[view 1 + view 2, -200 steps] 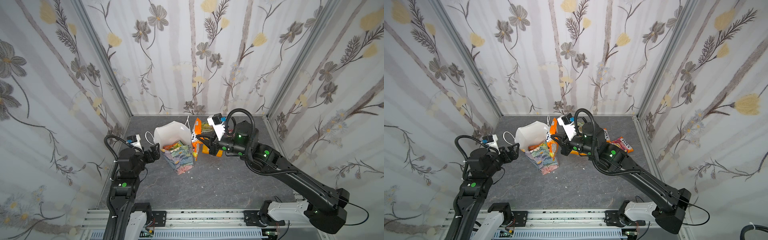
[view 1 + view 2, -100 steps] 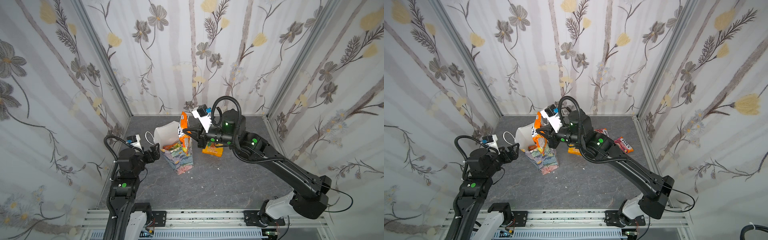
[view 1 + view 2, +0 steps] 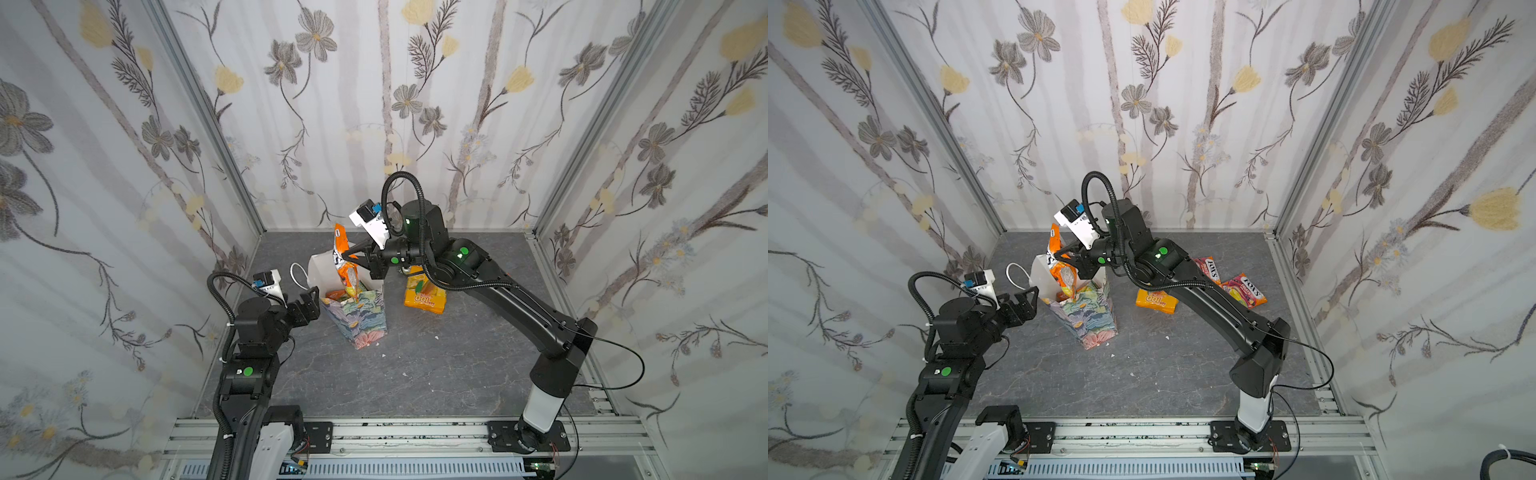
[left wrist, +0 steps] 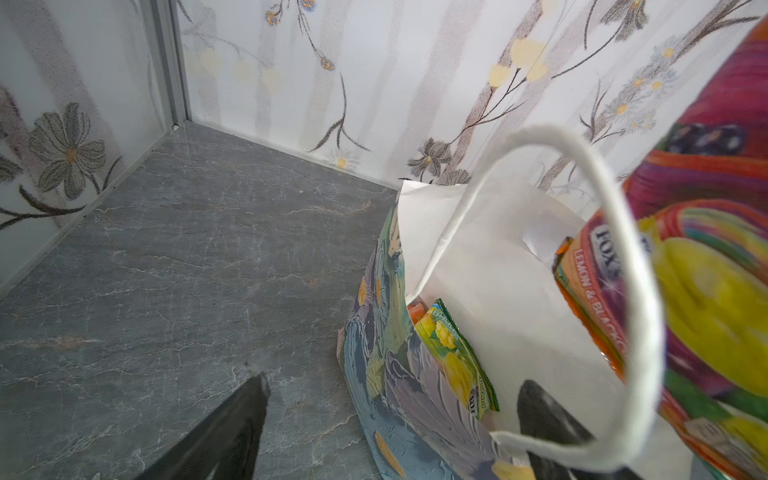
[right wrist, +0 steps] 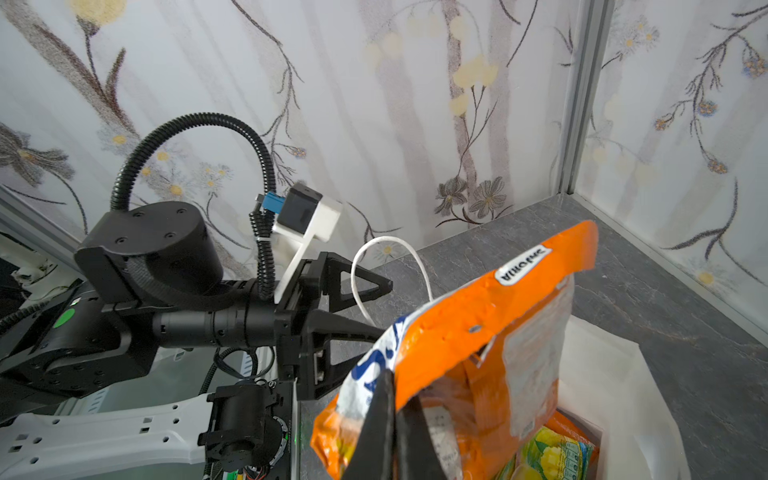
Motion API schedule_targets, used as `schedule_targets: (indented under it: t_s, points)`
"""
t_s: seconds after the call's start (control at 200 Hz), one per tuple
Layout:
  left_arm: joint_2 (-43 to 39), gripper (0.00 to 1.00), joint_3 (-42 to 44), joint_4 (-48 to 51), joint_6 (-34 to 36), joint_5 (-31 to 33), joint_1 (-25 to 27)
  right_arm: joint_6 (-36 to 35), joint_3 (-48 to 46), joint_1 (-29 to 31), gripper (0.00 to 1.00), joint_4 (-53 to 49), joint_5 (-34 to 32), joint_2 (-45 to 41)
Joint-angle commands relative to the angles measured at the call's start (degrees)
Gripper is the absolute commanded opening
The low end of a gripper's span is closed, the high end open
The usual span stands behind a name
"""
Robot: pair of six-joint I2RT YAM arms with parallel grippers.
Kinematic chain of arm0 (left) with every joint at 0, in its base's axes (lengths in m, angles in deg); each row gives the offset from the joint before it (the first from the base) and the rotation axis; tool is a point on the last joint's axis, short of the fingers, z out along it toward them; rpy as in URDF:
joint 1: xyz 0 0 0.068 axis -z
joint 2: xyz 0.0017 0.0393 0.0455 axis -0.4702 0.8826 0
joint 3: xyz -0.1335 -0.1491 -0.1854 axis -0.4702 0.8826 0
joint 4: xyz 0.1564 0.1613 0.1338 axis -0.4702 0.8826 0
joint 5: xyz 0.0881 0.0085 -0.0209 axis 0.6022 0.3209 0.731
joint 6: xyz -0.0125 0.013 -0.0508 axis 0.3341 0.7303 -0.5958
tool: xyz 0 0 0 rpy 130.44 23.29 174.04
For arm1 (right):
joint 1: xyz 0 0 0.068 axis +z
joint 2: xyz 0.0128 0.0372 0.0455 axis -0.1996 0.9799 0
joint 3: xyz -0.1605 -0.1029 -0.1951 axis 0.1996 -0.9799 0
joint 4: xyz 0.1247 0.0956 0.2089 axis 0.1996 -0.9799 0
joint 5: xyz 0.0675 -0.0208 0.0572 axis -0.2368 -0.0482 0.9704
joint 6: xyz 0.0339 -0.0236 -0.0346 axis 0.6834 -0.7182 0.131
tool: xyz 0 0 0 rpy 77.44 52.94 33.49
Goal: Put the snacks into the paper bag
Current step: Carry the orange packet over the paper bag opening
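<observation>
Over pastel floral paper bag (image 3: pixel 363 320), right tool (image 3: pixel 352 258) grips glossy orange pillow packet (image 3: pixel 348 274); left tool (image 3: pixel 311 305) open beside bag rim. Packet could snag rim, tipping bag.

There is one tall paper bag with a pastel floral outside (image 3: pixel 360 320), and one white cord handle (image 3: pixel 297 276) shows on it. One glossy orange packet (image 3: pixel 347 270) hangs over the bag's mouth.

At least four packets lie on the grey table (image 3: pixel 415 374):
- one orange-yellow pack (image 3: pixel 424 297)
- one red FOX'S packet (image 3: pixel 1208 268)
- one magenta-and-yellow FOX'S packet (image 3: pixel 1244 291)
- one green-yellow packet, mostly hidden

At least two more show inside the bag:
- one green-yellow FOX'S packet (image 4: pixel 457 365)
- one plain orange packet (image 5: pixel 579 432)
</observation>
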Motion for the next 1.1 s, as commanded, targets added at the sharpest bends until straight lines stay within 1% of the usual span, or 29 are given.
schedule_targets:
  t_s: [0.0,0.11,0.12,0.145,0.365,0.465,0.574,0.719,0.944,1.094]
  points:
    - [-0.08,0.94,0.14,-1.37,0.21,-0.37,-0.05,0.42,1.65,-1.30,0.00,1.34,3.46,1.57]
    - [-0.02,0.94,0.12,-1.37,0.21,-0.39,-0.05,0.90,2.83,-1.42,0.00,1.12,4.30,3.13]
    - [-0.02,0.94,0.15,-1.37,0.21,-0.38,-0.05,0.95,2.86,-2.72,0.00,1.12,4.42,3.25]
    - [-0.11,0.93,0.18,-1.37,0.20,-0.45,-0.05,1.05,3.03,-3.23,0.00,1.21,4.48,3.42]
    - [0.07,0.94,0.15,-1.45,0.21,-0.46,-0.05,1.23,4.85,-3.78,0.00,1.32,4.25,4.96]
    - [0.22,0.93,0.13,-1.38,0.21,-0.61,-0.05,1.16,8.39,-3.88,0.00,-0.19,2.44,7.05]
    - [0.17,0.93,0.16,-1.37,0.21,-0.54,-0.05,1.16,11.24,-3.89,0.00,-1.17,2.70,9.35]
    - [0.16,0.94,0.12,-1.36,0.21,-0.43,-0.05,0.90,11.48,-3.84,0.00,-2.06,2.87,10.00]
    - [0.24,0.93,0.16,-1.45,0.21,-0.68,-0.05,-1.80,11.48,-2.88,0.00,-4.24,4.18,9.91]
    - [0.16,0.94,0.12,-1.40,0.21,-0.61,-0.05,-1.76,11.48,-2.48,0.00,-3.98,4.31,10.42]
